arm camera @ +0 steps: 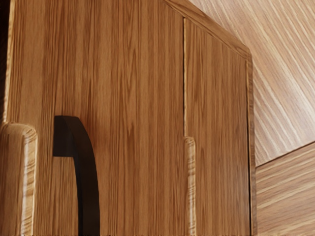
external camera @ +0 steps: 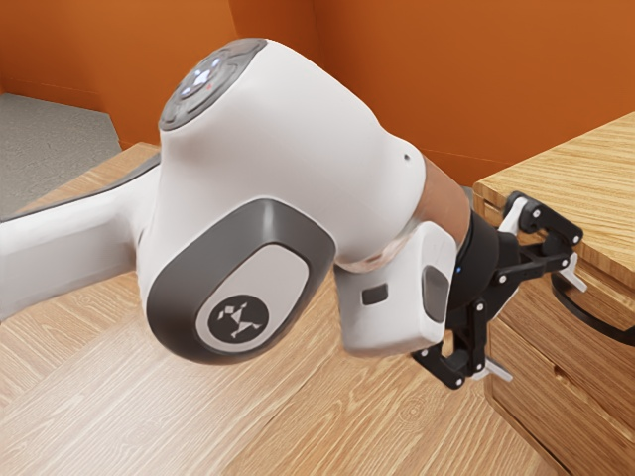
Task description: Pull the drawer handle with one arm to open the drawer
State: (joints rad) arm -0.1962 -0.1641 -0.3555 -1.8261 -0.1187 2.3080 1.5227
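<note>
Arm: the white Franka arm (external camera: pixel 298 198) is nearest the camera in the exterior view. It comes in from the exterior view's left and reaches toward the exterior view's right.

Hand: the black hand (external camera: pixel 534 319) sits at the end of the arm, facing the front of the wooden cabinet (external camera: pixel 575 178).

Hand state: its 2 fingers (external camera: pixel 493 373) stand wide apart, 1 high and 1 low, with nothing clamped between them.

Handle: the curved black drawer handle (external camera: pixel 593 315) lies just beyond the upper fingertip, on the cabinet side. It appears not to be touched by either finger, though the angle makes this hard to judge. In the wrist view the handle (arm camera: pixel 81 167) shows as a dark arc standing off the wood straight ahead of the hand.

Drawer: the drawer (external camera: pixel 566 342) carrying the handle sits in the cabinet's front face. Its wood-grain front (arm camera: pixel 128 98) is close before the wrist camera, with a thin seam dividing it from the next panel.

Counter: the light wooden counter (external camera: pixel 198 416) spreads under the arm and runs up to the cabinet's base.

Floor: a patch of grey floor (external camera: pixel 50 139) shows beyond the counter at the exterior view's upper left.

Wall: an orange wall (external camera: pixel 446 69) stands behind everything.
</note>
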